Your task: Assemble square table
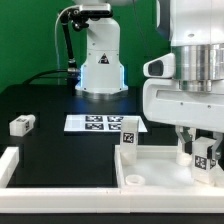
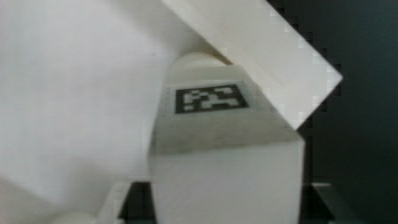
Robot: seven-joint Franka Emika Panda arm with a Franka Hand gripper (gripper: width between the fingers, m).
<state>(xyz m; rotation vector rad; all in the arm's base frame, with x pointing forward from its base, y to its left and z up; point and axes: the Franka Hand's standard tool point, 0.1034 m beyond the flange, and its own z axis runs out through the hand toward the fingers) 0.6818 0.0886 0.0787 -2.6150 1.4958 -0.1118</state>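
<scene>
On and near one slab (image 1: 165, 172), three legs (image 1: 22, 124) (image 1: 128, 137) (image 1: 205, 158)

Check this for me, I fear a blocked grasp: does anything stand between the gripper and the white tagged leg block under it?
Nothing visible. The white tagged plastic leg block sits directly between the gripper's fingers; the second upright leg block stands apart, toward the exterior view's left.
</scene>
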